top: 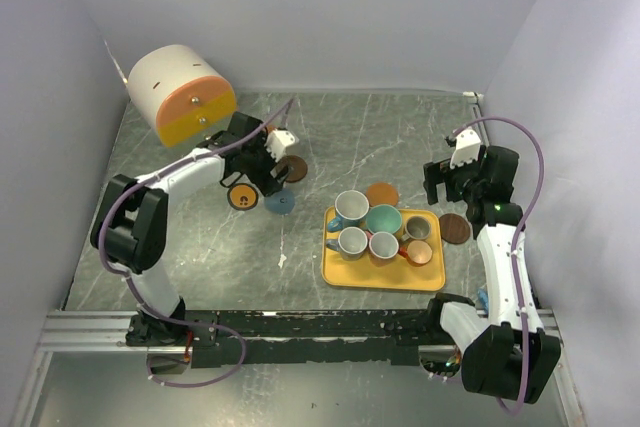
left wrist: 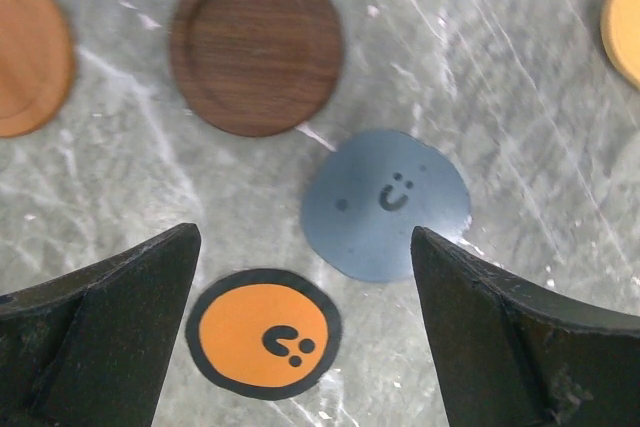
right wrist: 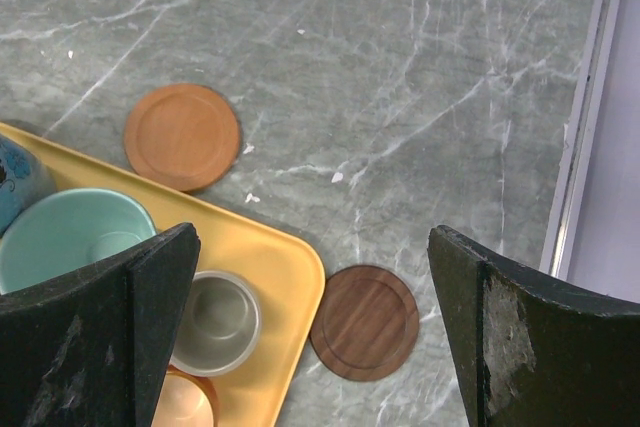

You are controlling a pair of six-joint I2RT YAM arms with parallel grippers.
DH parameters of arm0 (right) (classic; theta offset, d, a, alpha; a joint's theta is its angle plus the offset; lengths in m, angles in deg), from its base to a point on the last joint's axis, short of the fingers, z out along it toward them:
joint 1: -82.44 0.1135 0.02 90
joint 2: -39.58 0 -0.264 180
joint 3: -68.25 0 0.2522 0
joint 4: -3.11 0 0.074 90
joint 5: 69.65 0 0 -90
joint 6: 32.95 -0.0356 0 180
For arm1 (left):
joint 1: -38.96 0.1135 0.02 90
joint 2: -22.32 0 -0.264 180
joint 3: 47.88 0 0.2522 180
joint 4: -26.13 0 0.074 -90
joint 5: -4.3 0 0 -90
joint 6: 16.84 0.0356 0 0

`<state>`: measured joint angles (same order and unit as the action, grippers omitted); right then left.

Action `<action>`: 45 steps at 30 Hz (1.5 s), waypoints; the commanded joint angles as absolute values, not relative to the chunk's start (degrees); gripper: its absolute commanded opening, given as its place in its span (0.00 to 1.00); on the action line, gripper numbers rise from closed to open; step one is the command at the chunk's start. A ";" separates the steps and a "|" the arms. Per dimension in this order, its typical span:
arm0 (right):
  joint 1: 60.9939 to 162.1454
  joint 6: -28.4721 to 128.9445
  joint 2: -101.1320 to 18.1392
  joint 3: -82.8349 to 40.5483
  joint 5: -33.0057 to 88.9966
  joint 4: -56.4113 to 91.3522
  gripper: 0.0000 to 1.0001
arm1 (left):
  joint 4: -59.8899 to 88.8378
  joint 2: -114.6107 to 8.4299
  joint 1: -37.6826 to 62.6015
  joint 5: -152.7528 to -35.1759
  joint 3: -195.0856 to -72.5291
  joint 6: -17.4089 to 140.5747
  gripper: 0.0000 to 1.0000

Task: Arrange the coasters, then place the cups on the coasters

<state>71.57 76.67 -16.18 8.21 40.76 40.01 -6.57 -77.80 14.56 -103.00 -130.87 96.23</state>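
Grey veined marble forms the tabletop (top: 400, 137). The left gripper (left wrist: 305, 237) hangs over its left half, jaws spread wide with nothing between them. Four coasters lie flat on the stone beneath it, none overlapping. A thin slate-blue round coaster (left wrist: 385, 205) printed with a small face and a yellow-orange round coaster with a dark rim (left wrist: 263, 334) sit side by side between the finger outlines in the wrist view. Beyond them is a dark brown wooden round coaster (left wrist: 256, 44) with a raised rim. Next to that, an orange wooden round coaster (left wrist: 25, 52) is cut by the frame edge.

The right gripper (right wrist: 312, 235) hovers near the table's right side, jaws released just as wide and gripping nothing. Under it is the corner of a large yellow rectangular tray (right wrist: 285, 257). All six small handled cups stand on the tray, packed close:
- a blue cup (top: 350, 207)
- a teal cup (right wrist: 70, 237)
- an olive-brown cup (right wrist: 215, 322)
- an orange cup (right wrist: 185, 402)
- a grey cup (top: 352, 241)
- a sixth cup (top: 384, 245), white inside, whose outer colour I cannot make out from above

A second orange wooden coaster (right wrist: 182, 137) lies on the stone just beside the tray's far edge. A second dark brown wooden coaster (right wrist: 365, 322) lies just beside the tray's right edge. A big white-and-orange cylinder (top: 180, 92) sits in the far left corner.
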 commanded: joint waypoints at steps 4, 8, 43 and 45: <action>71.81 76.78 -17.11 8.70 39.53 40.00 1.00 | -10.34 -79.35 10.96 -104.08 -128.16 105.66 1.00; 71.81 76.58 -17.49 9.13 39.90 39.90 1.00 | -11.57 -80.94 9.71 -103.49 -128.18 106.68 0.99; 71.89 76.82 -18.84 9.58 40.66 40.06 1.00 | -11.94 -92.41 15.48 -89.54 -136.19 91.99 0.79; 71.90 76.85 -18.79 9.58 40.74 40.04 1.00 | -11.68 -92.67 17.02 -88.94 -136.74 91.24 0.79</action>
<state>71.68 76.60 -18.63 9.19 40.36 40.38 -10.00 -90.21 13.68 -93.30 -136.03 93.63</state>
